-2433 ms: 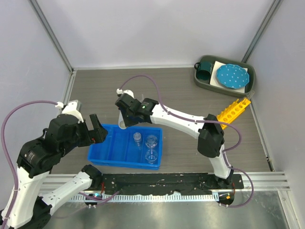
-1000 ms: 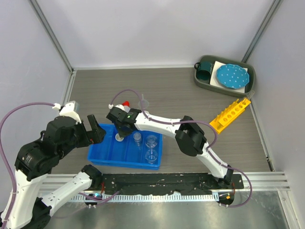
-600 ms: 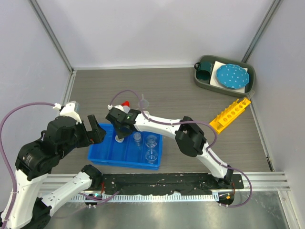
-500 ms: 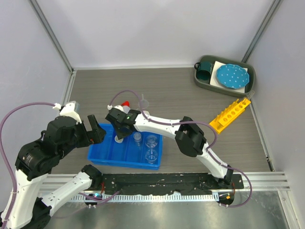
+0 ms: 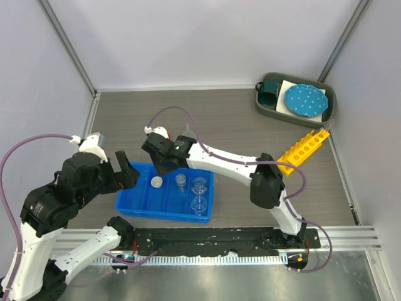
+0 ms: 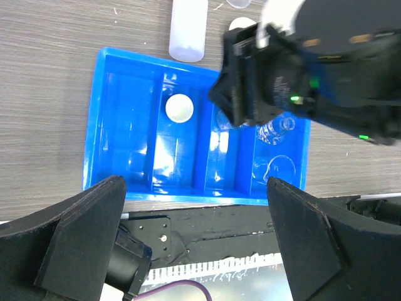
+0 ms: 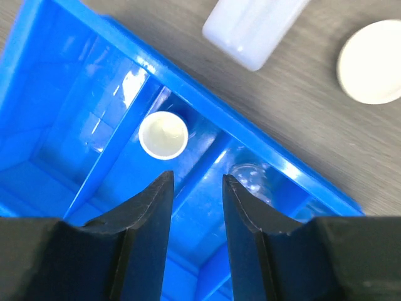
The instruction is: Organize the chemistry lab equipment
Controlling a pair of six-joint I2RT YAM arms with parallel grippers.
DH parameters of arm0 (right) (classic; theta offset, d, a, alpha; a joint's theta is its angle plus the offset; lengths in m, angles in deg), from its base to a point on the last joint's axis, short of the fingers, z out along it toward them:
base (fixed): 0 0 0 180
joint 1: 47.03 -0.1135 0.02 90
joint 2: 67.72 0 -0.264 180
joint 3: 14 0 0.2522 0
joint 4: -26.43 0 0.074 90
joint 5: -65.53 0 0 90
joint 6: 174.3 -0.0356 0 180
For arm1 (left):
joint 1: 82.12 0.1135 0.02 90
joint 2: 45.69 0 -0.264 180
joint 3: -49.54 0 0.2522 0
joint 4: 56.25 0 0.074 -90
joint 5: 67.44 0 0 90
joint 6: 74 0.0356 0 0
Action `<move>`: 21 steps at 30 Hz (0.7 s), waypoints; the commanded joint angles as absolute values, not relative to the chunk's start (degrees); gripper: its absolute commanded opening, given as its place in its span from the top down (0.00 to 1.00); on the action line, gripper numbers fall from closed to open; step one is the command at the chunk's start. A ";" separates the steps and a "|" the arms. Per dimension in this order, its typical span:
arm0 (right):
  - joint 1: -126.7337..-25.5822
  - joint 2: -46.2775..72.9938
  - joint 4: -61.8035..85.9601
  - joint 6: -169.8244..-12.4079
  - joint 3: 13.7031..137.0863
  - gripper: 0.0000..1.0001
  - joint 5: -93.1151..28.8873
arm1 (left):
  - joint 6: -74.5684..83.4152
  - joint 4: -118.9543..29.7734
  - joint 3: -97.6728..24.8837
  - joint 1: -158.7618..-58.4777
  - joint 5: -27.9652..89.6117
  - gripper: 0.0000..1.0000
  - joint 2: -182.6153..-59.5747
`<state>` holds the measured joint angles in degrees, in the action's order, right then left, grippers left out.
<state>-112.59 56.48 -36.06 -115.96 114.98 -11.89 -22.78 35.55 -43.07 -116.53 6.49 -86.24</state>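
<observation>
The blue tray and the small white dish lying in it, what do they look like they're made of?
Blue tray: probably moulded plastic with a glossy finish; light glints off its walls and dividers. Small white dish: opaque, smooth, fairly matt white; it could be plastic or ceramic, and the look leaves that open.

Setting: robot test cell on a laboratory bench.
Enclosure: plain pale wall panels [image 5: 207,37] on three sides; metal corner posts [image 5: 69,47] at upper left and upper right.
Work surface: wood-grain table [image 5: 238,119].
Mounting: two cabled arms [image 5: 225,162] bolted to a black base plate [image 5: 213,238] at the bottom edge, beside an aluminium rail [image 5: 351,235].
Contents: blue compartment tray [image 5: 135,200] with small clear beakers [image 5: 199,185], lower centre; yellow holed tube rack [image 5: 305,148], right.
</observation>
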 commanded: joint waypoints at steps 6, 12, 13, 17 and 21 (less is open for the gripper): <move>-107.25 43.47 -38.83 -116.73 110.87 0.53 -2.58 | -22.67 38.46 -43.77 -116.31 6.65 0.00 -88.31; -99.69 42.84 -34.62 -116.38 103.30 0.52 -6.54 | -22.14 38.20 -44.47 -116.31 6.65 0.00 -89.72; -98.98 43.10 -33.65 -116.29 102.60 0.52 -6.98 | -22.05 38.20 -44.56 -116.31 6.57 0.00 -89.81; -95.99 43.02 -28.40 -115.94 96.55 0.50 -9.61 | -21.79 38.11 -44.82 -116.31 6.48 0.00 -90.34; -93.88 43.28 -22.23 -115.86 91.70 0.44 -17.06 | -21.44 37.93 -45.08 -116.31 6.21 0.00 -90.86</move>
<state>-94.65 43.87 -31.09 -116.01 95.09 -9.62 -22.45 35.51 -43.18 -116.53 6.60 -90.31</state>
